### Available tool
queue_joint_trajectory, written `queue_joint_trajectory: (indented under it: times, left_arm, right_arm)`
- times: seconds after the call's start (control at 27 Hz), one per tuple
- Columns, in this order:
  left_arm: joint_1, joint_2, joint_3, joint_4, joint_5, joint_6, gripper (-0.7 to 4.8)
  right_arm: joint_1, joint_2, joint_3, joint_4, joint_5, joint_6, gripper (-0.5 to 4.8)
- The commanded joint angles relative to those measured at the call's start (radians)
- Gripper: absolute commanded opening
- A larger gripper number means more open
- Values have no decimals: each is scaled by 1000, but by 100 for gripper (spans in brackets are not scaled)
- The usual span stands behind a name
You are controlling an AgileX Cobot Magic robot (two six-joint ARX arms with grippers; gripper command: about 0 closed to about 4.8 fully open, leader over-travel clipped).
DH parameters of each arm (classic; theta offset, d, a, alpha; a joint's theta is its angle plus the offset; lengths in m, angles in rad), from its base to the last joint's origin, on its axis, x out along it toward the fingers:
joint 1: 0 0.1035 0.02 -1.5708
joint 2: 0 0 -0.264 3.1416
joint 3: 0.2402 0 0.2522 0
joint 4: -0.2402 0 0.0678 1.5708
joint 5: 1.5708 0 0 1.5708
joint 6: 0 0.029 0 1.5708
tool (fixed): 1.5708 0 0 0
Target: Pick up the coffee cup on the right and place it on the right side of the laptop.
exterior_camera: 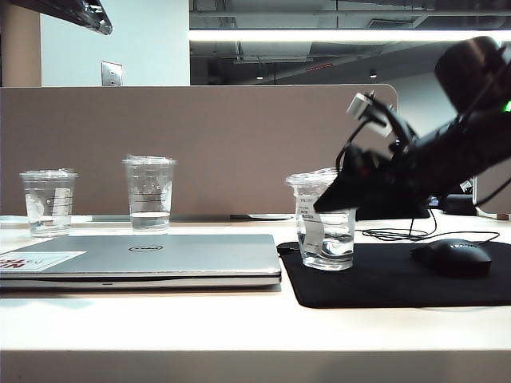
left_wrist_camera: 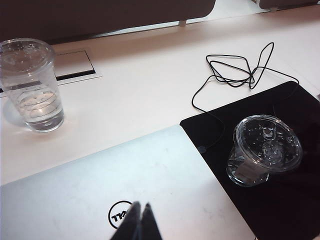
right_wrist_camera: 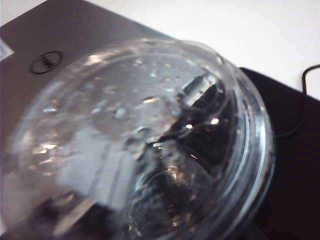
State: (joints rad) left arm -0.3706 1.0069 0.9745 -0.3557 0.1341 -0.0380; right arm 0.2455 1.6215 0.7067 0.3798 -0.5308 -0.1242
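The right gripper [exterior_camera: 339,195] reaches in from the right of the exterior view, tilted down toward the coffee cup [exterior_camera: 323,221], its dark tip crossing the cup's upper part just under the lid. Its jaws stand wide open, and whether they touch the cup's wall cannot be told from these views. The cup stands upright on the black mouse pad [exterior_camera: 383,279], directly below and in front of this gripper, so close that its clear lid [right_wrist_camera: 145,135] fills the right wrist view. The laptop [exterior_camera: 152,257] lies closed beyond the cup from the right gripper, just beside the pad's edge. A black mouse [exterior_camera: 453,257] sits on the pad under the right arm, its cable [left_wrist_camera: 235,70] looped on the table. The left gripper [left_wrist_camera: 140,220] hovers over the laptop's lid near the Dell logo [left_wrist_camera: 120,216], fingertips pressed together and empty; the coffee cup [left_wrist_camera: 262,150] lies off to its side, well apart.
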Motion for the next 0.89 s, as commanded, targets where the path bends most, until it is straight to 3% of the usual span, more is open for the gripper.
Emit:
queue_joint_trajectory:
  times: [0.04,0.18,0.3,0.41,0.44,0.67,0.89]
  left_arm:
    - [1,-2,7,13,1,4,-5]
    - [1,-2,7,13,1,4,-5]
    - [1,-2,7,13,0,4,-5]
    - [1,-2,7,13,0,4,-5]
    - [1,-2,7,13,0,4,-5]
    - [1,-2,7,13,0,4,-5]
    - [1,-2,7,13,0,4,-5]
  right_arm:
    - [1,-83,5,-116,7,-1,479]
    - [0,-179,5,-258,47,0,479]
    - [0,-343,5,-461,209,0,476]
    - [0,-463,5,-536,295,0,68]
    - [0,-507,5,-552,314,0,-6]
    - [0,-717,-6,-566,425,0,-8]
    - [-6,-981,-159,-372,466,-4,-8]
